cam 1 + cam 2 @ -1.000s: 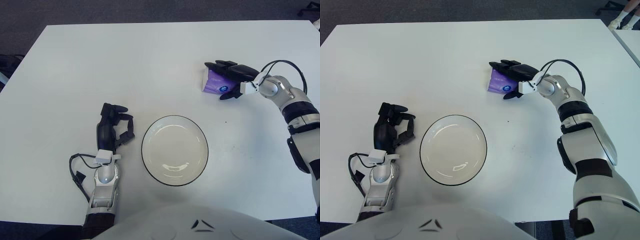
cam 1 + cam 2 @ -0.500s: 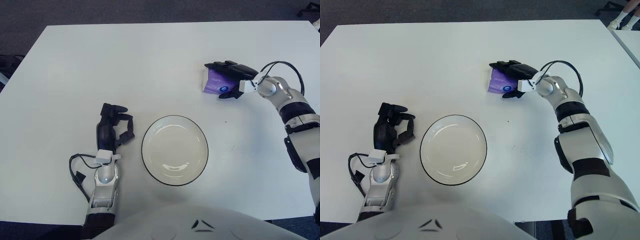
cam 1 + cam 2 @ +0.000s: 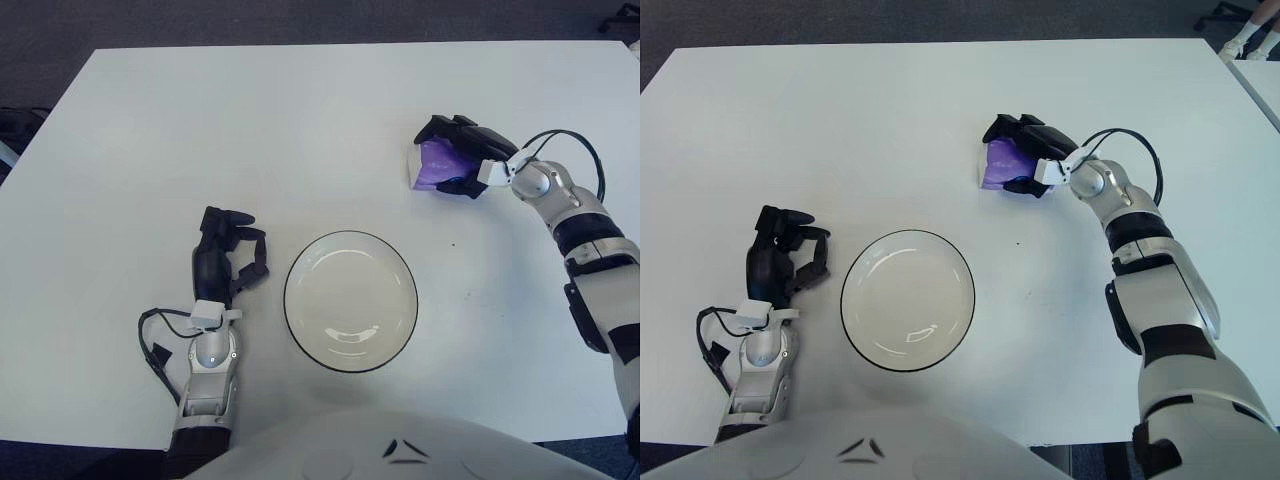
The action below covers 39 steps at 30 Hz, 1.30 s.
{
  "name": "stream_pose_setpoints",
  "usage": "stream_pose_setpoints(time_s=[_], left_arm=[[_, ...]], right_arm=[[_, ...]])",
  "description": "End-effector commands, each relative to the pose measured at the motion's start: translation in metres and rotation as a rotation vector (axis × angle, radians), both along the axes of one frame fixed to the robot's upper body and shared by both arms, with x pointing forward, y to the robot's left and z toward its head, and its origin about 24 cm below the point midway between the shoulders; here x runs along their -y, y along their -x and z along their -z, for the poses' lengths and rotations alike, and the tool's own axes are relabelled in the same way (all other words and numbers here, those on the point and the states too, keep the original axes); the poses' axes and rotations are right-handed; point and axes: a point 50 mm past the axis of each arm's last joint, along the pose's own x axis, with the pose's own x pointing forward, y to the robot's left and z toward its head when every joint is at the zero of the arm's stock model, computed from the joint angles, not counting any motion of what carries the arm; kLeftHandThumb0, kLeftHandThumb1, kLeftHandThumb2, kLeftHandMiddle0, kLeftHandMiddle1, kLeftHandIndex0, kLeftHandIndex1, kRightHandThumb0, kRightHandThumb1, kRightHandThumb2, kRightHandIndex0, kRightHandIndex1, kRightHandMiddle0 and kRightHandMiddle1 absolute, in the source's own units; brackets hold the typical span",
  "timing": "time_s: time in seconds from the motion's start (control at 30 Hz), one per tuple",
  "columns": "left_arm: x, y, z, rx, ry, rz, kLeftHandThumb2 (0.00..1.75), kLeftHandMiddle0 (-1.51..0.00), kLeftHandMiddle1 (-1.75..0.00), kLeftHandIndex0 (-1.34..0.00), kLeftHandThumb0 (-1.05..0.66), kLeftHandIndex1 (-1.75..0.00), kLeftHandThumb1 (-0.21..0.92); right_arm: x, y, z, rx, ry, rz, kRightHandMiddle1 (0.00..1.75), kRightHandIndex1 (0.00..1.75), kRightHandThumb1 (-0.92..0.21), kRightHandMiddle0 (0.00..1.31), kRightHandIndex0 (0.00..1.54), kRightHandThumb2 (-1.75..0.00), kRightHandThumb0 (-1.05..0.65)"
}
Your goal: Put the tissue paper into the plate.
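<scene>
A purple tissue pack lies on the white table, to the upper right of the plate. My right hand is over it, with the black fingers curled down around its far and right sides and the thumb at its near edge. The white plate with a dark rim sits empty near the table's front, in the middle. My left hand shows to the left of the plate, fingers curled, holding nothing.
The white table stretches wide at the back and left. A black cable loops off my right wrist. Another cable trails by my left forearm. Dark floor lies beyond the table's far edge.
My right hand's fingers have curled down and closed around the tissue pack. The pack and hand have barely shifted. The left hand has stayed still.
</scene>
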Motion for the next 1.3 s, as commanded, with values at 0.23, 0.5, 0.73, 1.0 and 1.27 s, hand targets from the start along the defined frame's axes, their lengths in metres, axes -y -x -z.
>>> stream_pose_setpoints(time_s=[0.23, 0.5, 0.73, 1.0, 1.27], left_arm=[[-0.003, 0.024, 0.037, -0.191, 0.003, -0.025, 1.03, -0.65, -1.39, -0.34, -0.01, -1.75, 0.47], [-0.003, 0.023, 0.037, -0.194, 0.005, -0.031, 1.06, -0.67, -1.39, -0.37, -0.01, -1.75, 0.45], [-0.004, 0.023, 0.038, -0.191, -0.001, -0.027, 1.06, -0.66, -1.4, -0.36, -0.01, -1.75, 0.45], [-0.004, 0.022, 0.037, -0.183, -0.01, -0.023, 1.07, -0.66, -1.41, -0.35, -0.01, -1.75, 0.44], [-0.004, 0.023, 0.037, -0.184, -0.004, -0.029, 1.08, -0.66, -1.42, -0.36, -0.01, -1.75, 0.44]], right_arm=[[0.005, 0.009, 0.022, -0.092, -0.077, 0.019, 1.75, 1.75, -0.21, 0.69, 1.31, -1.45, -0.51], [0.005, 0.012, 0.014, -0.074, -0.212, 0.005, 1.75, 1.75, -0.21, 0.69, 1.36, -1.44, -0.51], [0.005, 0.011, 0.012, -0.108, -0.458, 0.032, 1.75, 1.75, -0.21, 0.7, 1.37, -1.45, -0.51], [0.004, 0.009, 0.009, -0.249, -0.838, -0.045, 1.75, 1.75, -0.11, 0.78, 1.38, -1.57, -0.56], [0.007, 0.005, 0.005, -0.451, -1.119, -0.148, 1.75, 1.75, -0.07, 0.82, 1.36, -1.62, -0.58]])
